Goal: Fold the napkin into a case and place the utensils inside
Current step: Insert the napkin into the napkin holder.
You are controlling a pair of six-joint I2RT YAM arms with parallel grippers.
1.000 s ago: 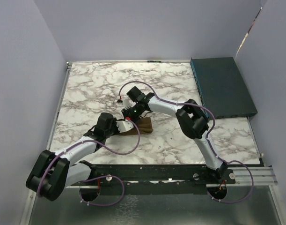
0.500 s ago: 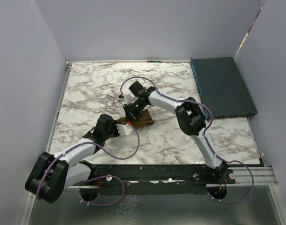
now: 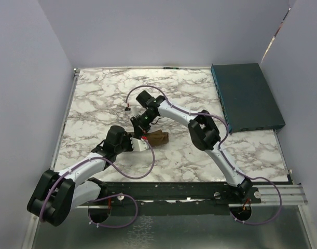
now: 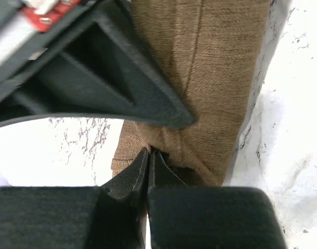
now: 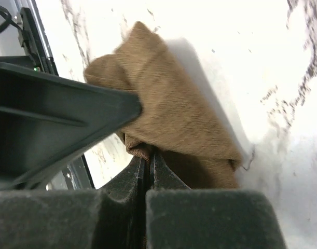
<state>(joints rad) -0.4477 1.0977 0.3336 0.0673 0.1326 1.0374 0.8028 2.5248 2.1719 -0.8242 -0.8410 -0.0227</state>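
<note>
The brown napkin (image 3: 158, 138) lies bunched and folded on the marble table (image 3: 96, 98), just in front of both grippers. My left gripper (image 3: 141, 142) is at its left end, shut, with the cloth's near edge pinched at the fingertips (image 4: 149, 151); the napkin (image 4: 220, 78) stretches away above them. My right gripper (image 3: 143, 124) comes in from the far side, shut on a fold of the napkin (image 5: 174, 98) at its tips (image 5: 149, 154). Each wrist view shows the other gripper as a dark shape close by. The utensils are out of view.
A dark teal flat box (image 3: 246, 96) lies at the table's back right corner. Purple walls close in the left, far and right sides. A black metal rail (image 3: 174, 189) with the arm bases runs along the near edge.
My right gripper lifted the napkin's fold, carried it to the left and lowered it again. The napkin now lies more bunched. My left gripper has barely moved.
</note>
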